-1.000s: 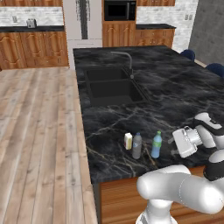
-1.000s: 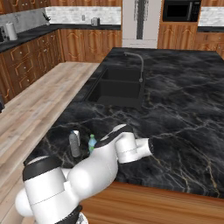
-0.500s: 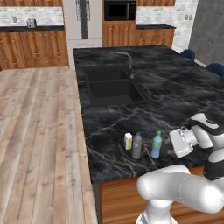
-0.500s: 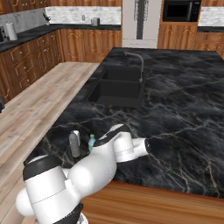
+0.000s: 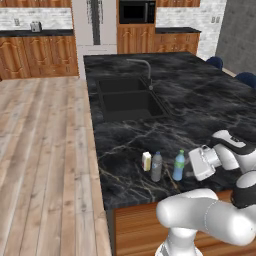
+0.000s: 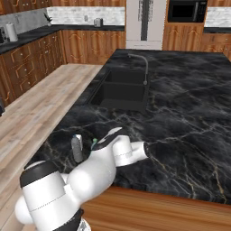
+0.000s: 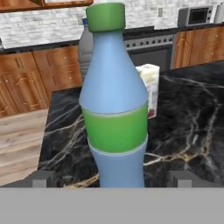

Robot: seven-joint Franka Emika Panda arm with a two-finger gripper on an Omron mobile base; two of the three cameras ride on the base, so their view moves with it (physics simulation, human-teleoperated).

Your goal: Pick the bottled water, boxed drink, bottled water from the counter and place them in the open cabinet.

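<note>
Three drinks stand in a row near the front edge of the black marble counter (image 5: 200,100). The blue bottled water (image 5: 178,165) with a green cap is the one nearest my gripper (image 5: 190,163), which comes at it level from the right. In the hand view this bottle (image 7: 113,109) stands very close between my open fingertips (image 7: 43,178), untouched by either. Behind it stand the greyish bottled water (image 7: 85,48) and the cream boxed drink (image 7: 150,85). The grey bottle (image 5: 156,166) is in the middle and the carton (image 5: 146,161) at the left end. The open cabinet is out of view.
A black sink basin (image 5: 131,102) with a curved faucet (image 5: 145,67) lies further back on the counter. Wood flooring (image 5: 45,150) runs along the counter's left side. My own arm (image 6: 113,155) hides most of the blue bottle in the right base view, beside the grey bottle (image 6: 77,148).
My gripper has slid left along the counter's front, closer to the blue bottle. The drinks have not moved.
</note>
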